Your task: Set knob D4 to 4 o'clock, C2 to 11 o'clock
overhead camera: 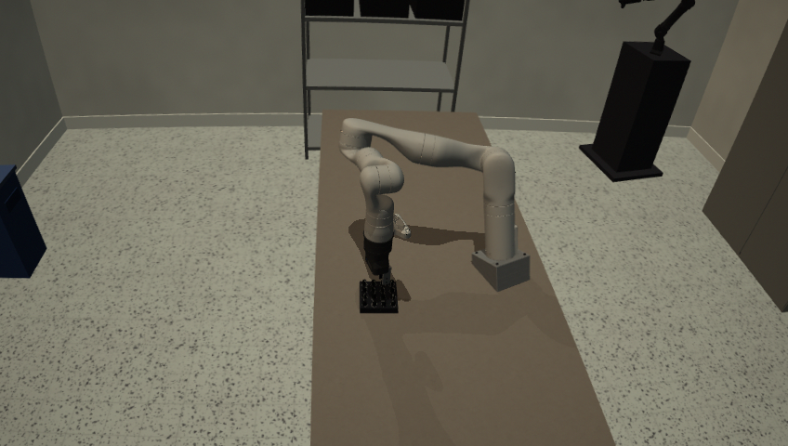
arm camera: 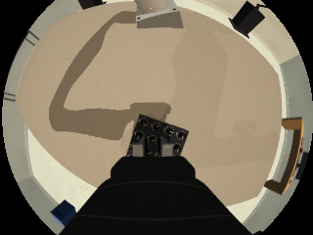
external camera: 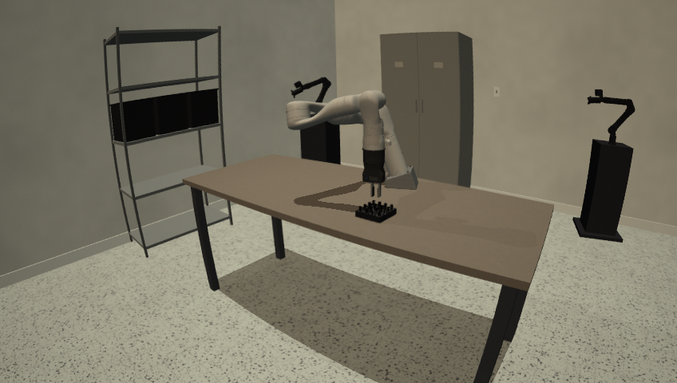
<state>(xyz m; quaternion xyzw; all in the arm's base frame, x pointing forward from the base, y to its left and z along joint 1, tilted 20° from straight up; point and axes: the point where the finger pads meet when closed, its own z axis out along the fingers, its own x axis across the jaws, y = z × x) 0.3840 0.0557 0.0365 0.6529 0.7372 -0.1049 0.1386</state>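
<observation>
Across the room to the left of my hand (overhead camera: 383,276) (external camera: 375,194) (arm camera: 153,150) stands a metal rack (overhead camera: 304,83) (external camera: 221,96), with black bins (overhead camera: 384,8) (external camera: 135,118) on one shelf. Nearer, the brown bench (overhead camera: 442,375) (external camera: 266,175) (arm camera: 132,64) spreads below and to both sides of my hand. A black pedestal (overhead camera: 636,105) (external camera: 320,147) rises farther off, behind and left of it. My hand points straight down, released, its two fingers parted partway with nothing gripped between them. Directly beneath, the black knob box (overhead camera: 378,309) (external camera: 375,218) (arm camera: 160,133) sits upright on the bench; I see a gap between my fingertips and the knobs in the exterior view. From my wrist, the box lies askew to my fingers, and I cannot tell where the white lines point. My grey base (overhead camera: 511,278) (external camera: 412,181) (arm camera: 158,22) is behind and right of my hand, with a tall cabinet (overhead camera: 757,210) (external camera: 398,108) beyond. Farthest right stands another black pedestal (external camera: 605,189) (arm camera: 246,22), well apart from my hand.
</observation>
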